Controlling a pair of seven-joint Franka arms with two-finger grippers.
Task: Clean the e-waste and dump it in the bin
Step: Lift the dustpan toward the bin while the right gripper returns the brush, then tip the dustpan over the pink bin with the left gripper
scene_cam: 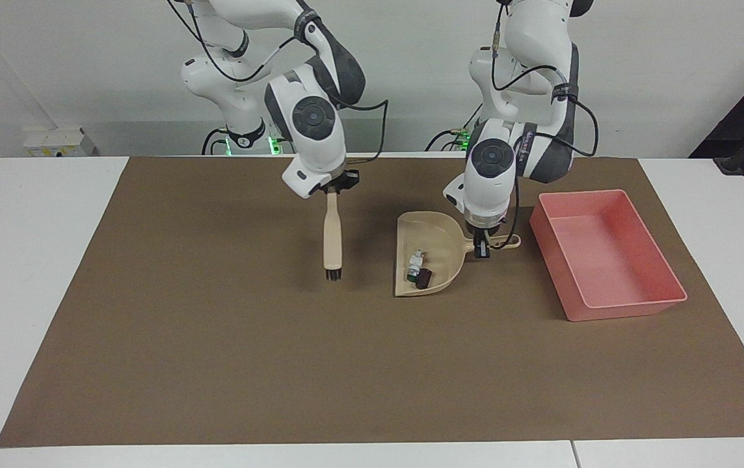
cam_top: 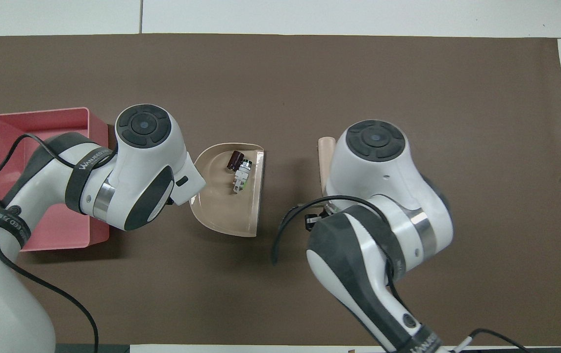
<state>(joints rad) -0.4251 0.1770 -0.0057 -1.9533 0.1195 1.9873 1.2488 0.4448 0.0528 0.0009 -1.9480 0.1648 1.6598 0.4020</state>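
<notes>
Left gripper (scene_cam: 481,248): we see it pressed shut on the handle of the beige dustpan (scene_cam: 427,257), which sits low on the brown mat (scene_cam: 216,364) of the table.
Right gripper (scene_cam: 332,188): we see it clamped on the top of a beige brush (scene_cam: 332,237), which hangs bristles down, raised over bare mat, well apart from the dustpan toward the right arm's end of the table.
E-waste (scene_cam: 418,270): we find both parts inside the dustpan, near its open lip, just beside each other. They lie below and a little to the side of the left gripper, away from the handle it pinches.
White part (cam_top: 240,176): small, with a green end; we judge it light, rigid and prone to slide.
Dark part (cam_top: 234,161): a stubby block; we judge it light, hard and likely to roll or skid.
Handling: we think the parts are best moved by the pan, not pinched. Hold the handle firmly and keep the lip tilted up, or they may slip out.
Bin (scene_cam: 606,253): the pink tray stands just beside the left gripper, at the left arm's end, and looks empty to us.
</notes>
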